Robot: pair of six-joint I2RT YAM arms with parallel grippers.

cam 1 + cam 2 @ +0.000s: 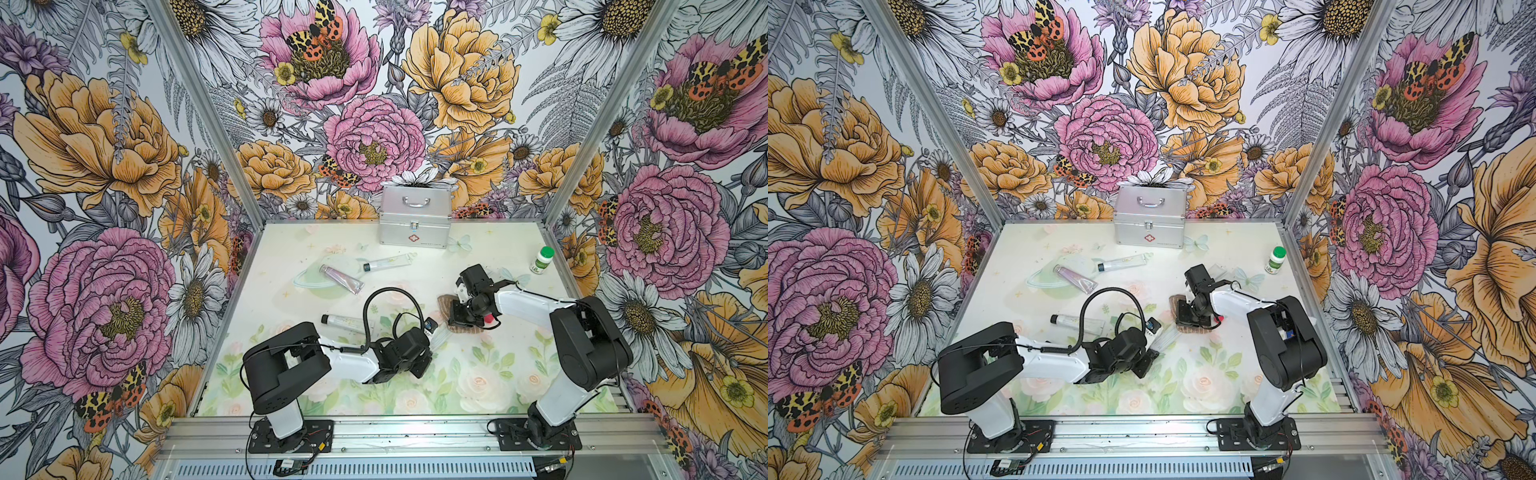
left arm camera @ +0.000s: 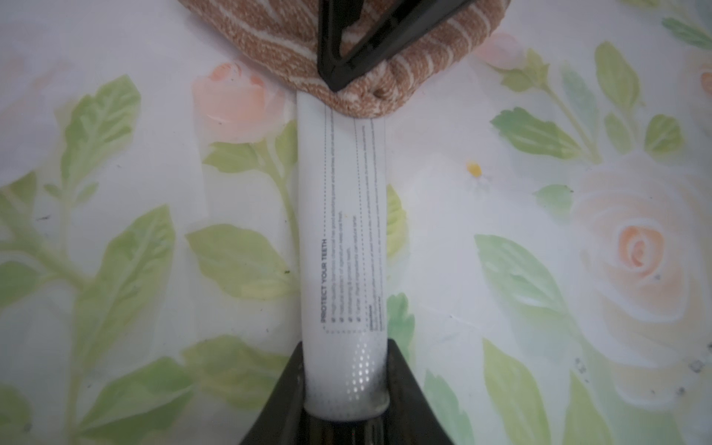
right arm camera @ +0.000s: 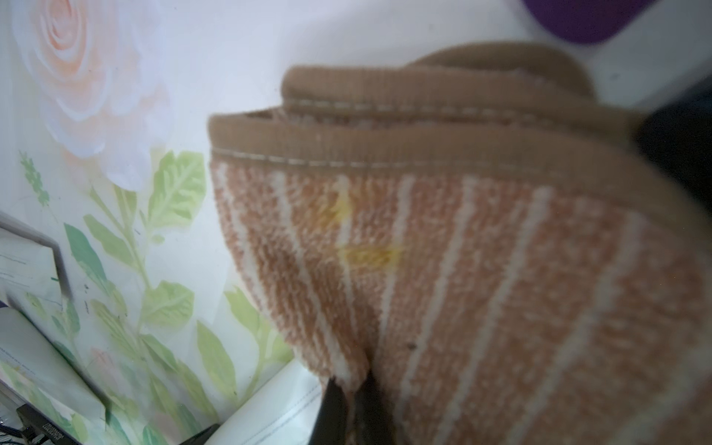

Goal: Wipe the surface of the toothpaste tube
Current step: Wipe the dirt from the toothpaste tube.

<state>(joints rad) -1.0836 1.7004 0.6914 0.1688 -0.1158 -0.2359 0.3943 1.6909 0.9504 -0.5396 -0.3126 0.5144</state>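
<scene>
White plastic toothpaste tube (image 1: 440, 337) lies touching the brown striped terry towel (image 1: 445, 302) in both top views, both largely hidden by the arms. Left wrist view: left gripper (image 2: 345, 345) clamped on the tube's end, the far tip buried under the towel. Right wrist view: right gripper (image 3: 350, 379) pinching the blurred towel.

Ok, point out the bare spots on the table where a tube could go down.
Widest: the front strip of the table between the two arm bases. The back stretch between the first-aid case and the green-capped bottle, and the back corner left of the case. Crowded: the middle, with the face mask, purple tube, two white tubes and striped towel.
</scene>
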